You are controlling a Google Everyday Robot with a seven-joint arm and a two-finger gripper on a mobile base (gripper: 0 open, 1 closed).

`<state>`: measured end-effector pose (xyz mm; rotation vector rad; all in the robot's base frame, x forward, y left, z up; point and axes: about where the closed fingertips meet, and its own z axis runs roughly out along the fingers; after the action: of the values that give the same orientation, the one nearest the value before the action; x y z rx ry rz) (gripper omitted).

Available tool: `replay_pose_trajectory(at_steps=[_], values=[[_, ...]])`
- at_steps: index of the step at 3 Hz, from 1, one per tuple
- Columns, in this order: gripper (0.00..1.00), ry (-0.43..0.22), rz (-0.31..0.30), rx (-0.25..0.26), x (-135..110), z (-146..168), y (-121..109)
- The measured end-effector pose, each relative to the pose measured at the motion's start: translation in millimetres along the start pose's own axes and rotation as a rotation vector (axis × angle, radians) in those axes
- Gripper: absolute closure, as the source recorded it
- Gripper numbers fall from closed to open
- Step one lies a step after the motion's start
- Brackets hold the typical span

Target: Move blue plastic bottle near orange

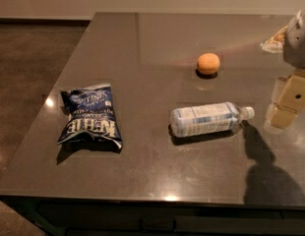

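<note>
The blue plastic bottle (pixel 207 119) lies on its side on the dark table (pixel 142 166), right of centre, with its white cap pointing right. The orange (pixel 208 63) sits farther back on the table, apart from the bottle and roughly in line with its middle. My gripper (pixel 288 104) hangs at the right edge of the view, just right of the bottle's cap and well above the table. It holds nothing that I can see and is not touching the bottle.
A dark blue crinkled chip bag (pixel 89 117) lies on the left part of the table. The small pale thing at the far right is my gripper's other finger. The table's left and front edges drop to the floor.
</note>
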<state>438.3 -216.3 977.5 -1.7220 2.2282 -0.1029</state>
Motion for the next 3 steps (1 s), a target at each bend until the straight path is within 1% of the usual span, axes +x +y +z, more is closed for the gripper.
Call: replay_pose_trajectory(at_steps=[1,2,3], values=[[0.00,0.000,0.000,0.000,0.0,0.0,0.0],[0.00,0.021,-0.024,0.014,-7.2,6.3,-1.8],[0.00,0.026,-0.055,-0.043,-20.0,43.6,-12.8]])
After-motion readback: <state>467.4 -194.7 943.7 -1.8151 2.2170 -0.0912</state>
